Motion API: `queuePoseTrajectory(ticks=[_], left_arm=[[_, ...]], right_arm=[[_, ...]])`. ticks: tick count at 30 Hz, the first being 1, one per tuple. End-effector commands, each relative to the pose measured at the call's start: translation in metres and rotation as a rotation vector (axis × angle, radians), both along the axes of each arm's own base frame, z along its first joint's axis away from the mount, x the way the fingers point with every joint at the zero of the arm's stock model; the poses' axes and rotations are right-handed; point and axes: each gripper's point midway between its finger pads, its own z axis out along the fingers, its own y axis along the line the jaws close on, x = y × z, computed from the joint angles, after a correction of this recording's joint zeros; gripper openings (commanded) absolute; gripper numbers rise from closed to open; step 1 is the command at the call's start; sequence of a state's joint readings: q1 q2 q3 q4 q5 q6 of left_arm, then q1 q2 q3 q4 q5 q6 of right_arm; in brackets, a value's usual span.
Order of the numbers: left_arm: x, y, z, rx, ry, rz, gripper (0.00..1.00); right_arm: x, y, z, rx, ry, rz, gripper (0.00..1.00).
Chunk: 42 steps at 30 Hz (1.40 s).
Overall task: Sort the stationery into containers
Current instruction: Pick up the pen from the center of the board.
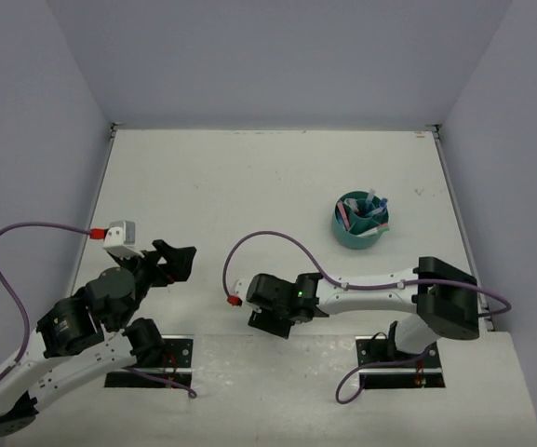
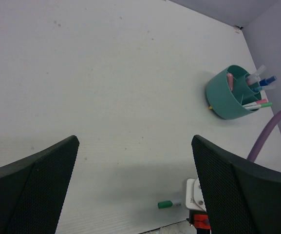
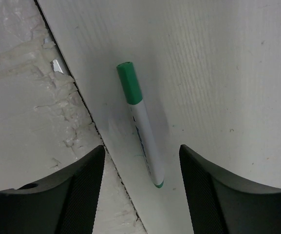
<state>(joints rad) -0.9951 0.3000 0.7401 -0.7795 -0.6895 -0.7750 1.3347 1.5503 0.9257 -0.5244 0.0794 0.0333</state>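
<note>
right hand (image 3: 141,152) is apart, empty, hovering over the white pen with a green cap (image 3: 139,122). it lies flat on the surface (image 3: 228,73), right beside the near-edge crack (image 3: 84,114). my worry: a finger snags that crack or rolls the pen into it. left hand (image 2: 135,146) is wide apart and idle, well away from the round teal plastic cup (image 2: 218,102).

Overhead camera and far-looking left wrist share the teal cup (image 1: 352,242) (image 2: 220,99); right wrist stares closely downward.

Pen half hidden, cup unreadable
From the left wrist the green pen (image 2: 165,204) shows only its cap, its body behind a white block (image 2: 197,195); from above, the cup (image 1: 350,239) holds items too small to tell.
</note>
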Motion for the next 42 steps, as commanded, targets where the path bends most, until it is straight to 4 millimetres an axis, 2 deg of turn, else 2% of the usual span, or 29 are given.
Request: queuePoseTrajectory(ticks=[1,7,12,15,16,18,19,20,21,22,23,25,26,27,28,29,30,32,33,34,36,39,42], left_arm=[[0.003,0.003,0.009,-0.019,-0.022,0.029,1.00],[0.003,0.003,0.009,-0.021,-0.023,0.022,1.00],[0.002,0.002,0.009,-0.021,-0.023,0.019,1.00],[0.002,0.003,0.010,-0.026,-0.027,0.020,1.00],[0.001,0.003,0.010,-0.029,-0.029,0.017,1.00],[0.001,0.005,0.011,-0.035,-0.033,0.020,1.00],[0.001,0.005,0.011,-0.036,-0.033,0.019,1.00],[0.001,0.005,0.012,-0.038,-0.034,0.017,1.00],[0.001,0.005,0.012,-0.039,-0.035,0.018,1.00],[0.001,0.005,0.012,-0.040,-0.036,0.019,1.00],[0.001,0.005,0.012,-0.039,-0.035,0.019,1.00],[0.001,0.004,0.011,-0.037,-0.034,0.019,1.00],[0.001,0.004,0.011,-0.037,-0.033,0.019,1.00],[0.001,0.004,0.011,-0.037,-0.032,0.019,1.00],[0.001,0.004,0.011,-0.036,-0.032,0.018,1.00],[0.001,0.004,0.011,-0.035,-0.032,0.017,1.00],[0.001,0.004,0.010,-0.034,-0.031,0.016,1.00],[0.001,0.003,0.011,-0.035,-0.031,0.014,1.00],[0.001,0.003,0.010,-0.033,-0.032,0.011,1.00],[0.001,0.002,0.010,-0.032,-0.031,0.007,1.00],[0.001,-0.001,0.010,-0.026,-0.031,-0.001,1.00],[0.002,-0.003,0.009,-0.017,-0.026,-0.009,1.00],[0.002,-0.004,0.008,-0.014,-0.024,-0.010,1.00]], right_arm=[[0.005,0.016,-0.004,-0.036,-0.015,0.057,0.60],[0.016,0.023,-0.015,-0.064,-0.066,0.064,0.54],[0.013,0.018,-0.031,-0.118,-0.037,0.081,0.22],[0.005,0.012,-0.040,-0.150,0.007,0.097,0.13],[0.005,0.012,-0.040,-0.152,0.009,0.099,0.13],[0.001,0.013,-0.036,-0.126,0.030,0.113,0.01],[0.002,0.013,-0.034,-0.114,0.031,0.111,0.00],[0.009,0.017,-0.025,-0.073,0.003,0.097,0.00],[0.022,0.022,-0.006,-0.004,-0.056,0.062,0.00],[0.024,0.023,0.005,0.032,-0.072,0.056,0.00],[0.048,0.026,0.033,0.122,-0.179,-0.032,0.00],[0.103,0.021,0.091,0.332,-0.341,-0.324,0.00],[0.135,0.004,0.122,0.432,-0.419,-0.525,0.00],[0.169,-0.034,0.155,0.522,-0.520,-0.779,0.00],[0.184,-0.061,0.172,0.616,-0.544,-0.980,0.00],[0.195,-0.092,0.181,0.713,-0.570,-1.188,0.00],[0.201,-0.126,0.180,0.812,-0.605,-1.406,0.00],[0.200,-0.183,0.185,1.073,-0.672,-1.748,0.00],[0.196,-0.202,0.192,1.222,-0.689,-1.865,0.00],[0.191,-0.220,0.199,1.381,-0.702,-1.963,0.00],[0.185,-0.251,0.200,1.501,-0.845,-2.072,0.00],[0.187,-0.278,0.201,1.505,-0.985,-2.147,0.00],[0.195,-0.283,0.194,1.460,-1.017,-2.178,0.00]])
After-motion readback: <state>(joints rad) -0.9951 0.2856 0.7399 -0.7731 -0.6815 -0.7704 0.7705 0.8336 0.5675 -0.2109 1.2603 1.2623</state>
